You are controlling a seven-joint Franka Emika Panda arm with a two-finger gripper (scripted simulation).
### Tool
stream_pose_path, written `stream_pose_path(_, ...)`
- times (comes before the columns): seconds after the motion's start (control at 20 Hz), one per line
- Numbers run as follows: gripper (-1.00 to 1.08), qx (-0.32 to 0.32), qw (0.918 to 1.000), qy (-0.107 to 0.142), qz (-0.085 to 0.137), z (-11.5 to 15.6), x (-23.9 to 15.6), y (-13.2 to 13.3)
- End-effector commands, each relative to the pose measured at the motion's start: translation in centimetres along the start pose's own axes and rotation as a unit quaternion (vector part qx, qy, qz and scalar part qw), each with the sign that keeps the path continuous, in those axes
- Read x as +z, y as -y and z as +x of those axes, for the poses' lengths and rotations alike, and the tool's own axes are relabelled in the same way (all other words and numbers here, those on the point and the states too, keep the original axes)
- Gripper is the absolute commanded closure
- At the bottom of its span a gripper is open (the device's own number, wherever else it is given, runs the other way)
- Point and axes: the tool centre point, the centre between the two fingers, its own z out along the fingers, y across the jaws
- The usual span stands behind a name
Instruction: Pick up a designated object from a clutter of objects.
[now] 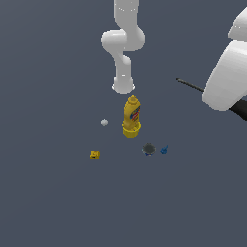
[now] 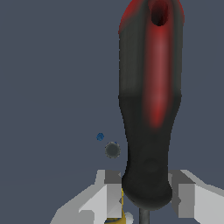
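The screwdriver is in my gripper (image 2: pixel 146 194), whose two fingers (image 2: pixel 113 194) are shut on the lower end of its black-and-red handle (image 2: pixel 151 100). In the exterior view its thin dark shaft (image 1: pixel 189 85) sticks out toward that view's left from behind my white hand (image 1: pixel 224 72), and the dark handle end (image 1: pixel 240 109) shows at the right edge. It hangs in the air, apart from the clutter. The yellow mustard bottle (image 1: pixel 131 116) stands upright in the middle.
On the grey floor lie a small white ball (image 1: pixel 104 122), a tiny yellow block (image 1: pixel 95 154), a dark round disc (image 1: pixel 149 149) and a small blue piece (image 1: pixel 164 150). The disc (image 2: pixel 112 150) and blue piece (image 2: pixel 100 137) also show in the wrist view. The arm's base (image 1: pixel 123 84) stands behind the bottle.
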Motion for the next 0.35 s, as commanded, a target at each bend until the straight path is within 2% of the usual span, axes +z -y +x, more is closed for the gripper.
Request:
stream_pose_path(0.0,1.08,0.000,1.0000,0.000,0.000,0.12,-0.54,0.04)
stream_pose_path(0.3,1.08,0.000,1.0000,0.000,0.000,0.23,-0.87,0.05)
